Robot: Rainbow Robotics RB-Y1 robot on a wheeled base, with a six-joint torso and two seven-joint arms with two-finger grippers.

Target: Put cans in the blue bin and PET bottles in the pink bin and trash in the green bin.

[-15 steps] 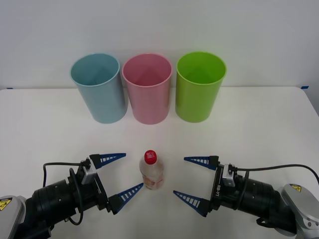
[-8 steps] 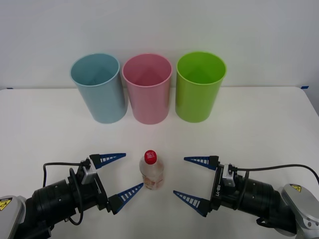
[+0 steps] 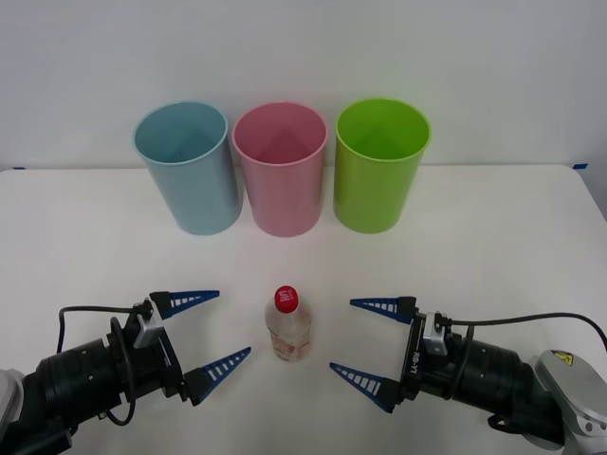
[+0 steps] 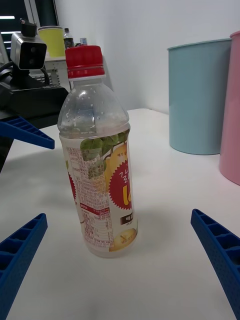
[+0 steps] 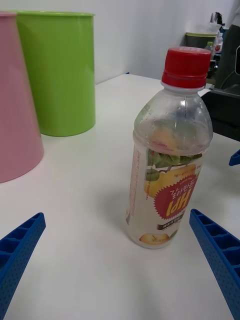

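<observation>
The PET bottle (image 3: 288,324), clear with a red cap and a printed label, stands upright on the white table (image 3: 493,237), between my two grippers. To its left, my left gripper (image 3: 234,322) is open, with a small gap to the bottle. My right gripper (image 3: 341,335) is open on the other side, also not touching. In the wrist views the bottle (image 4: 97,160) (image 5: 170,150) stands ahead of each pair of blue fingers (image 4: 20,260) (image 5: 217,250). At the back stand the blue bin (image 3: 188,166), the pink bin (image 3: 281,166) and the green bin (image 3: 379,161), side by side.
A pale wall rises right behind the bins. Open tabletop lies between the bottle and the bins and out to both sides. Beyond the table, the right wrist view has shelves with a yellow cup (image 4: 52,40).
My left gripper has drawn back to the left, away from the bottle, still open. The bottle and the right gripper have not moved.
</observation>
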